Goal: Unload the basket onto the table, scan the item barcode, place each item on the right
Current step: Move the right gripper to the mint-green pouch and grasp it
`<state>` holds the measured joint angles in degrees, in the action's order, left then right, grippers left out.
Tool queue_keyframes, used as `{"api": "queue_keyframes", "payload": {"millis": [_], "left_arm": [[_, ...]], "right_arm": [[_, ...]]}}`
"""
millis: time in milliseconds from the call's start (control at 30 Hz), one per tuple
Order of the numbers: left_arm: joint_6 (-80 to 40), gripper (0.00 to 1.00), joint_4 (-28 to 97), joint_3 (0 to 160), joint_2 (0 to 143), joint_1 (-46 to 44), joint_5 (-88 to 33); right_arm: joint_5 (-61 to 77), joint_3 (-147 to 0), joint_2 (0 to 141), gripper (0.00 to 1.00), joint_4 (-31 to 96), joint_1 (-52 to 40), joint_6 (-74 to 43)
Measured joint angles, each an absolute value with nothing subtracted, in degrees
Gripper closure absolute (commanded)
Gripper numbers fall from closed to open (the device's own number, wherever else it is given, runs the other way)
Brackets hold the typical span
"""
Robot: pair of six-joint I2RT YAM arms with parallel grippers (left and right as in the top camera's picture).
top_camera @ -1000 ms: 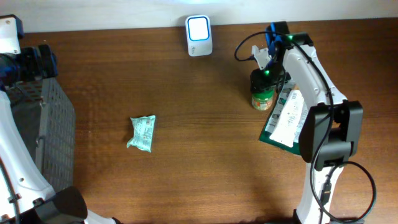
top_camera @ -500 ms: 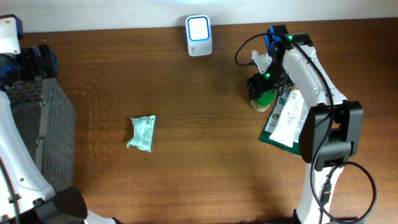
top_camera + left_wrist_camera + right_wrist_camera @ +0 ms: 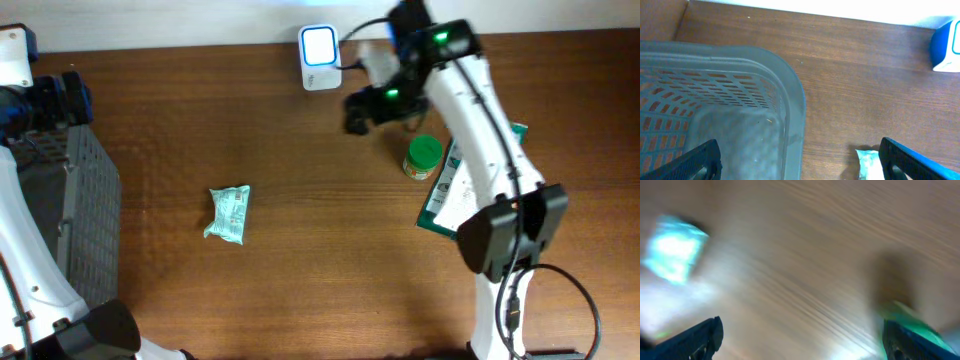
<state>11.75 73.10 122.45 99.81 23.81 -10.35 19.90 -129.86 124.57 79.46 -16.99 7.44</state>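
Fingers [image 3: 695, 339] of the right gripper [image 3: 802, 330] are spread wide with nothing between them, only smeared wood grain; this wrist view is too blurred to name the bright patches in it. From overhead, the right gripper [image 3: 357, 108] hangs above bare tabletop [image 3: 300, 290], just right of and below the scanner [image 3: 320, 45], which stands at the far edge with its lit face showing.

The green-lidded jar [image 3: 423, 156] stands upright on the tabletop, released, well clear of that gripper and right beside the left edge of a flat dark green printed pack [image 3: 462, 185].

Over on the left, the left gripper [image 3: 800, 152] is also splayed wide and empty, its fingers [image 3: 702, 161] hovering above the rim of a grey mesh basket [image 3: 790, 100]. From above it sits at the table's left edge.

A pale green packet [image 3: 228, 214] lies alone mid-tabletop, between basket and jar, touched by nothing. Its corner peeks into the left wrist view too.
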Motion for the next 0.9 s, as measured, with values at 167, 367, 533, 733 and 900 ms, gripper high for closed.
{"api": "queue_keyframes", "payload": {"millis": [167, 367, 533, 733, 900], "left_arm": [[11.7, 0.01, 73.1, 122.5, 99.8, 23.8, -10.3], [11.7, 0.01, 73.1, 122.5, 99.8, 23.8, -10.3], [11.7, 0.01, 73.1, 122.5, 99.8, 23.8, -10.4], [11.7, 0.01, 73.1, 122.5, 99.8, 23.8, -10.3], [11.7, 0.01, 73.1, 122.5, 99.8, 23.8, -10.3]], "right_arm": [[28.8, -127.4, 125.3, 0.08, 73.5, -26.0, 3.8], [30.3, -123.5, 129.1, 0.13, 63.2, -36.2, -1.9], [26.9, -123.3, 131.9, 0.17, 53.3, -44.9, -6.3], [26.0, -123.3, 135.5, 0.17, 45.8, -51.0, -11.5], [30.4, -123.3, 139.7, 0.16, 44.7, -51.3, -13.6]]}}
